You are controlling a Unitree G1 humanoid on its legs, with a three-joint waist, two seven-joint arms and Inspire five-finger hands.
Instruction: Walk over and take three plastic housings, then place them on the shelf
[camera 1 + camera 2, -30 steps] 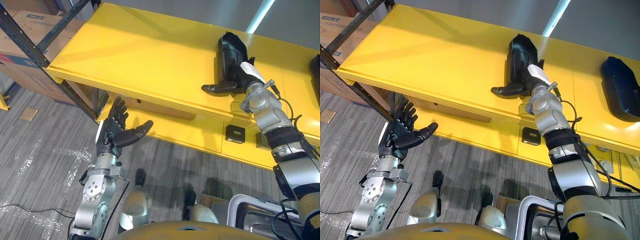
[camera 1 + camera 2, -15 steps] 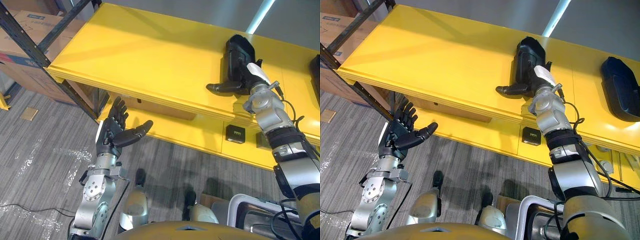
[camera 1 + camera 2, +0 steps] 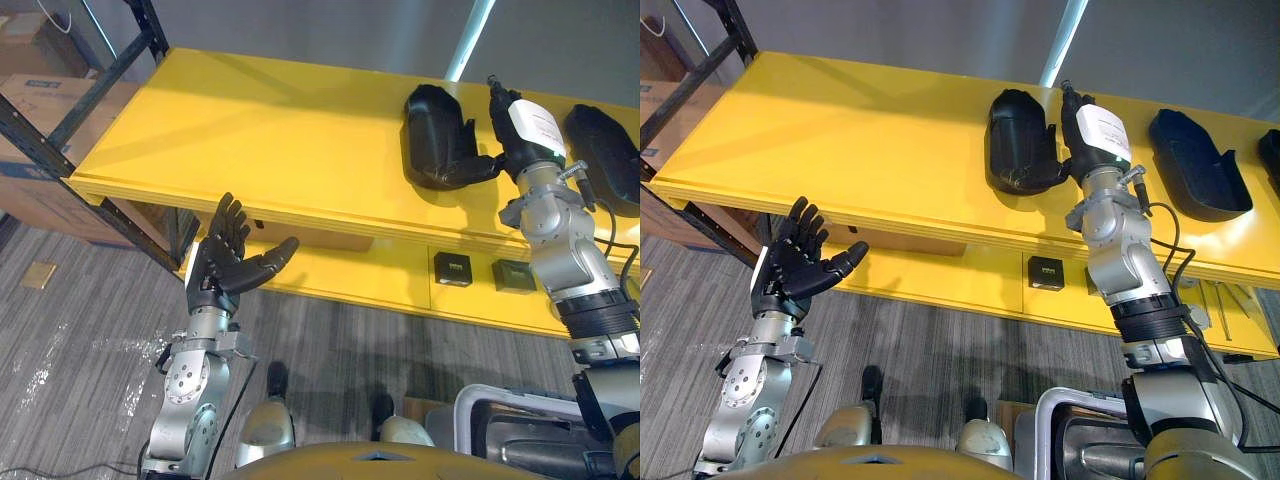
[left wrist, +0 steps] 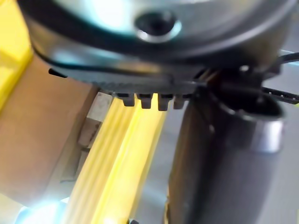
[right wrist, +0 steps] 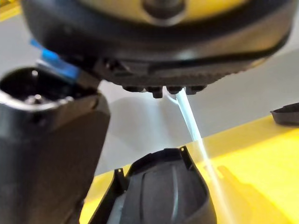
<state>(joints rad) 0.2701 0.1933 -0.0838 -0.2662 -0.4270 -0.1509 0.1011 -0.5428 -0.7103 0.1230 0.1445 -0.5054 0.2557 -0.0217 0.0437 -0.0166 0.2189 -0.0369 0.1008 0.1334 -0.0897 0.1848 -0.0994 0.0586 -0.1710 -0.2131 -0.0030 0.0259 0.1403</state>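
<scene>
The yellow shelf (image 3: 840,120) is carrying a black housing (image 3: 1018,140) just left of the right robot hand (image 3: 1095,135), with its long axis running front to back. That robot hand is standing released, fingers straight, thumb above the housing's near end. A second housing (image 3: 1195,165) is lying to its right, and a third (image 3: 1273,150) is being cut off at the edge. The left robot hand (image 3: 790,265) is hanging open below the shelf.

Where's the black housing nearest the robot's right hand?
Left eye view: the housing lies on the yellow shelf, right of centre, just left of the right hand.

The left hand (image 4: 154,65) sits dark and close, with the yellow ribbed front edge of the shelf (image 4: 124,156) running past it and a brown board (image 4: 39,140) just beside that edge.
</scene>
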